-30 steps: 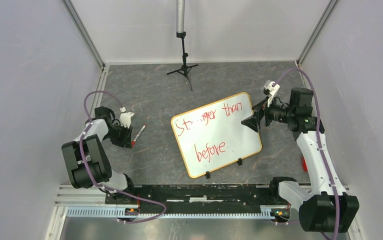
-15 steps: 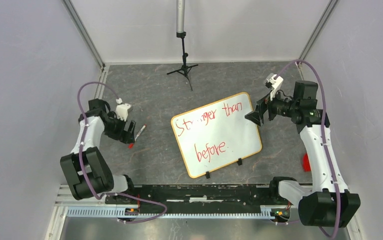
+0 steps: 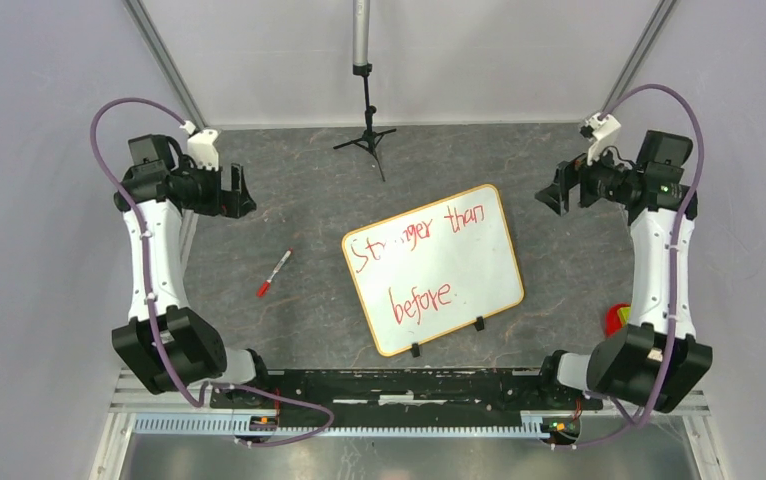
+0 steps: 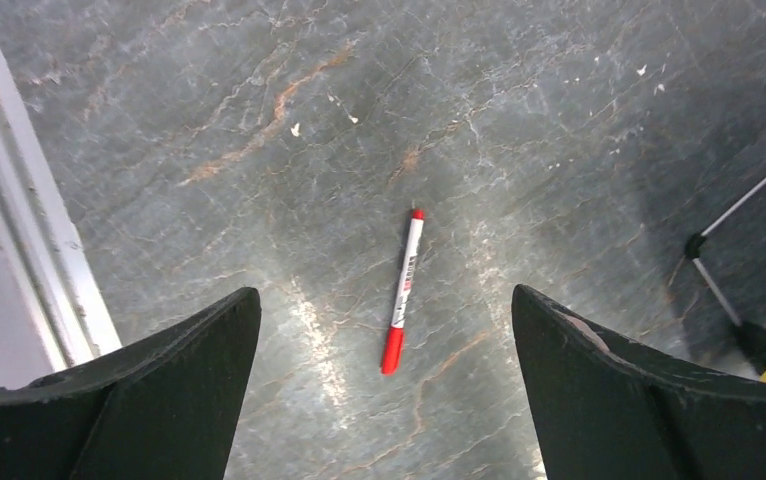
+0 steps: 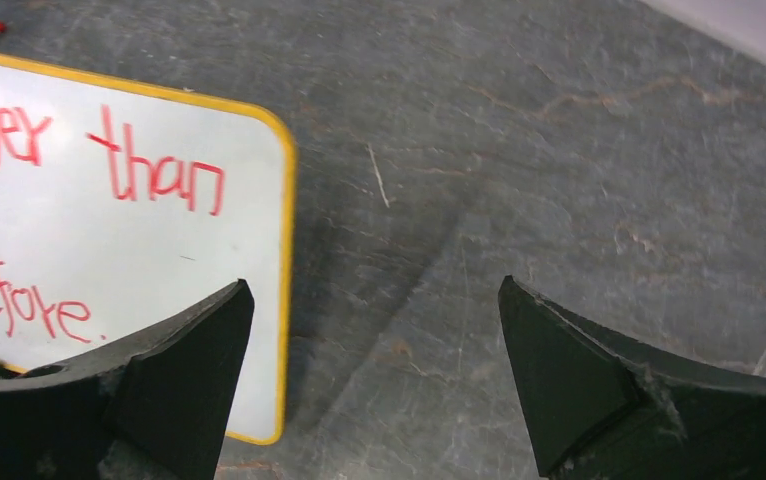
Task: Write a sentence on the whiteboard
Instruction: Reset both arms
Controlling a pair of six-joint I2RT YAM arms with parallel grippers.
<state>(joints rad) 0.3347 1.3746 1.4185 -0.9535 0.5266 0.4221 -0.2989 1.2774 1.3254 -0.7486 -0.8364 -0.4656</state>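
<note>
Whiteboard [image 3: 479, 255] at the centre of the counter [image 3: 309, 200], turned askew, bearing the red sentence [image 3: 421, 299] "Stronger than before." in 2 slanted rows. A red marker [image 3: 274, 273] lies left of the board, apart from it. Left gripper [image 3: 239, 190], far left, and right gripper [image 3: 557, 190], far right, are both raised, spread wide and holding nothing.

Floor [image 3: 309, 200]: grey veined stone slab. Walls [image 3: 19, 200]: plain pale lilac, three sides. Tripod [image 3: 366, 110]: black, upright by far wall.
</note>
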